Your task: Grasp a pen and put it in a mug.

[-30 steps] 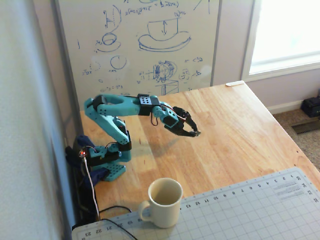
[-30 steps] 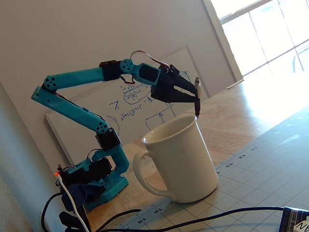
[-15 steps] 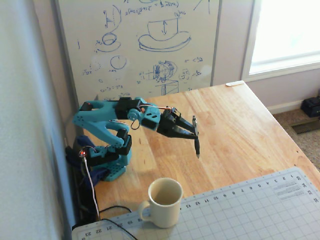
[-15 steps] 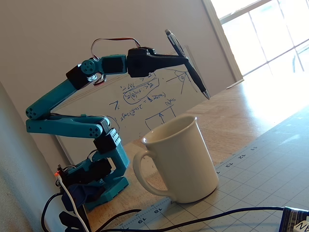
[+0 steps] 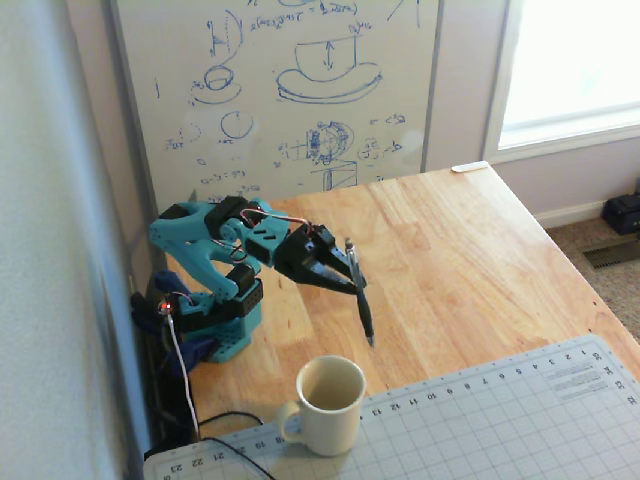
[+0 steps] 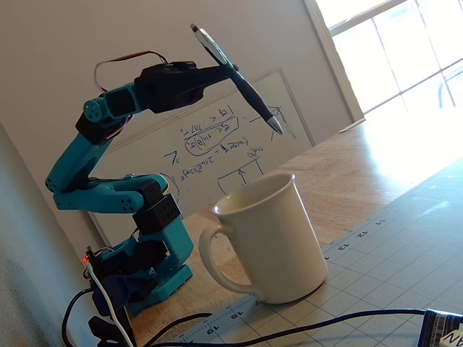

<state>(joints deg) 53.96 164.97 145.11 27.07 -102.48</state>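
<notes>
Your wooden table (image 5: 470, 250) filled most of a fixed view, with a whiteboard (image 5: 280, 90) covered in blue sketches leaning against the wall behind it and a grey cutting mat (image 5: 480, 420) with a ruled edge lying across the near corner. The teal arm (image 5: 210, 240) stood at the table's left side in that view, folded over its base with its black gripper (image 5: 352, 283) reaching out above the bare wood. You had the gripper pinched closed on the pen (image 5: 360, 295), gripping it near its middle, so about half of the barrel hung below the jaws with the tip pointing down and slightly toward the mat. In a fixed view from low on the table, the pen (image 6: 235, 76) slanted across the gripper (image 6: 230, 69), silver clip end up to the left and tip down to the right, held high in the air. The mug (image 5: 328, 405) sat upright on the edge of the mat with its handle to the left, and in that low view the mug (image 6: 268, 242) stood below the pen's tip, well apart from it.
</notes>
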